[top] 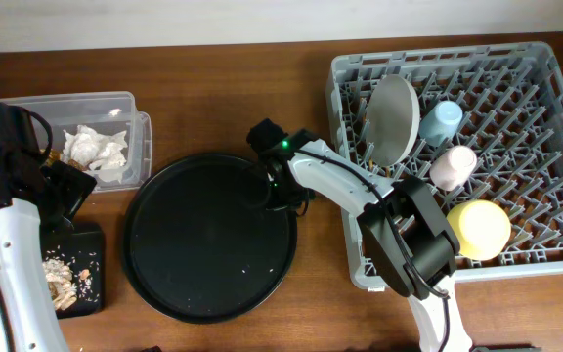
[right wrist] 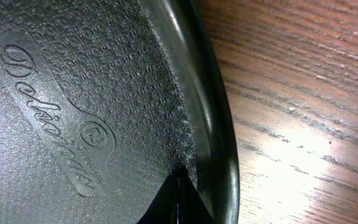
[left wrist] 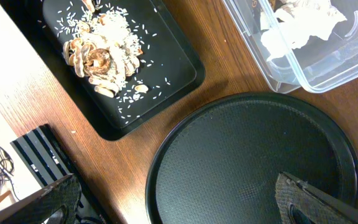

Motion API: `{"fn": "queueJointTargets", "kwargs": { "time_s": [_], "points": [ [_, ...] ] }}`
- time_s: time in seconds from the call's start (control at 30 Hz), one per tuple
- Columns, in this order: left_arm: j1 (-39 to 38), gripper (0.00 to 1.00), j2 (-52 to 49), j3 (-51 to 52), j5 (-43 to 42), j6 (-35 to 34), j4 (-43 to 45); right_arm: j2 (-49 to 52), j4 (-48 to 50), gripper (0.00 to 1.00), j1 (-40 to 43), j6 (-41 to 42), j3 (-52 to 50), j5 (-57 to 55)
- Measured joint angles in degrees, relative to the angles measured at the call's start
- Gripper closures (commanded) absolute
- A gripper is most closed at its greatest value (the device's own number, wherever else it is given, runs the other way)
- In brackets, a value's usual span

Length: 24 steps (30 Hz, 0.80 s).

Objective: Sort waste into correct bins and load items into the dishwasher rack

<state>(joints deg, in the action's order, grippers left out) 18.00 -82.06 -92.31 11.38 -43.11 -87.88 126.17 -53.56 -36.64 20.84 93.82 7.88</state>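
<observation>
The grey dishwasher rack (top: 457,54) at the right holds the round grey-white plate (top: 395,117) on edge, the light-blue cup (top: 441,121), the pink cup (top: 454,166) and the yellow bowl (top: 479,228) upside down. I cannot make out the chopsticks. White tissues (top: 94,152) (left wrist: 303,28) lie in the clear box (top: 66,101) (left wrist: 278,81). Beige crumbs (top: 64,279) (left wrist: 101,53) lie in the shallow black tray (top: 101,264) (left wrist: 166,62). My left gripper (top: 71,196) (left wrist: 179,205) is open and empty between the two bins. My right gripper (top: 280,193) (right wrist: 180,199) is shut, with its tips on the round tray just inside its right rim.
The large round black tray (top: 208,244) (left wrist: 247,155) (right wrist: 73,74) lies in the middle, holding only a few specks. Bare wooden table (right wrist: 303,124) lies between it and the rack. A black slatted object (left wrist: 42,149) sits at the table's front edge.
</observation>
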Motion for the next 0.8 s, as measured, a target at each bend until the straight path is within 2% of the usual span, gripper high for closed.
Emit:
{"fn": "queueJointTargets", "kwargs": {
  "time_s": [0.47, 0.8],
  "points": [
    [0.0, 0.01, 0.0, 0.0, 0.0, 0.0, 0.0, -0.3, -0.8, 0.96, -0.6, 7.3, -0.4, -5.3],
    [0.0, 0.01, 0.0, 0.0, 0.0, 0.0, 0.0, -0.3, -2.1, 0.96, -0.6, 9.0, -0.4, -9.4]
  ]
}}
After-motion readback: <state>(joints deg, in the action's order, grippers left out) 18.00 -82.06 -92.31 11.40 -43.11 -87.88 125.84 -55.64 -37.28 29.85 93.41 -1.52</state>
